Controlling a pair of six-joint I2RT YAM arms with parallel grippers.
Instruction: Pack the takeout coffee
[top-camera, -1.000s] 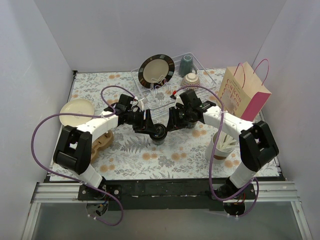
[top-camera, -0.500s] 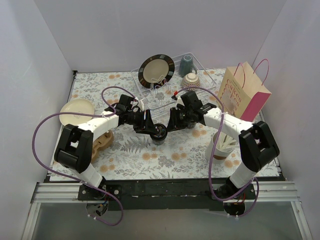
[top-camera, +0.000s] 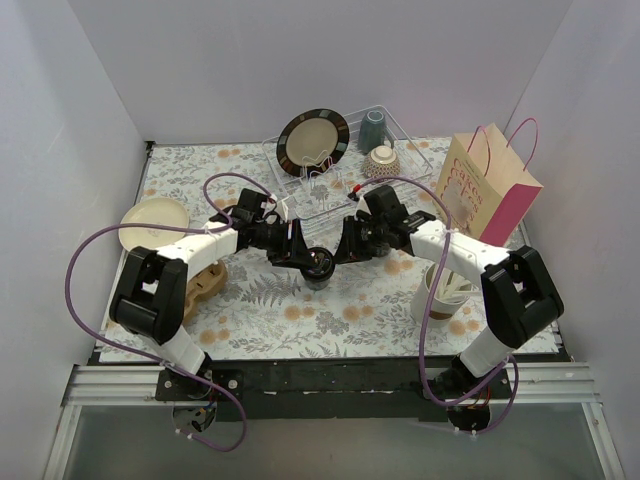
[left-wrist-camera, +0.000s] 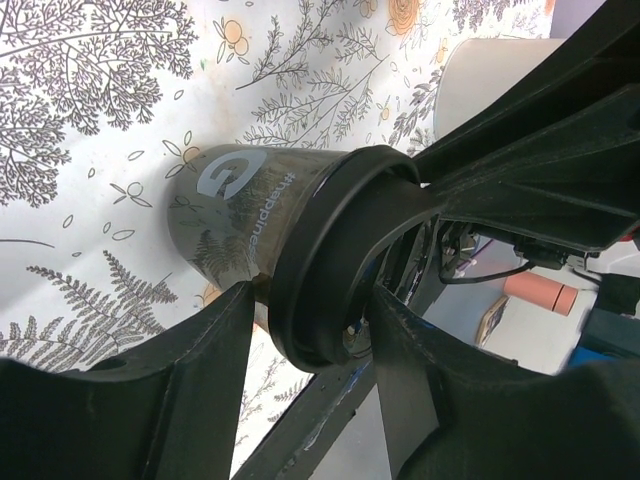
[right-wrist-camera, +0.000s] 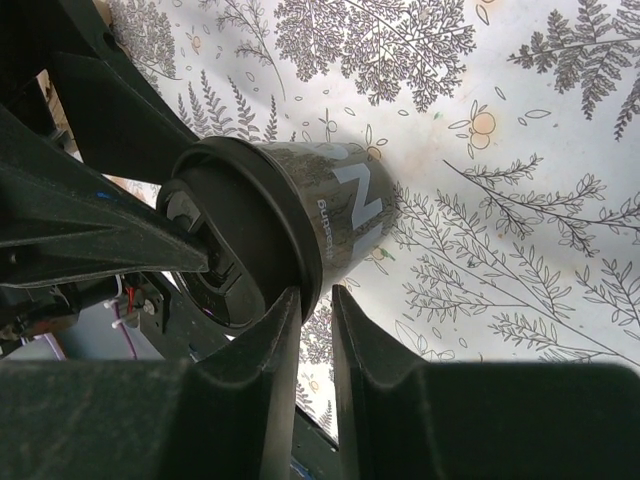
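Observation:
One takeout coffee, a black paper cup (top-camera: 320, 268) with a black lid, stands on the floral tablecloth mid-table, and both grippers meet at it. My left gripper (top-camera: 303, 257) comes in from the left. In the left wrist view its jaws (left-wrist-camera: 312, 295) are part open across the lid's rim, one finger on each side. My right gripper (top-camera: 341, 251) comes from the right. In the right wrist view its narrow jaws (right-wrist-camera: 315, 292) pinch the rim of the lid (right-wrist-camera: 240, 250) where it overhangs the cup (right-wrist-camera: 340, 215).
A pink and tan paper bag (top-camera: 490, 190) stands at the right. A white cup of wooden stirrers (top-camera: 445, 290) sits near the right arm. A wire dish rack (top-camera: 420, 160) at the back holds a plate, mug and bowl. A cream plate (top-camera: 155, 222) lies left.
The right gripper's jaws have narrowed onto the lid's rim and its wrist has shifted slightly. The left gripper and the cup stay where they were.

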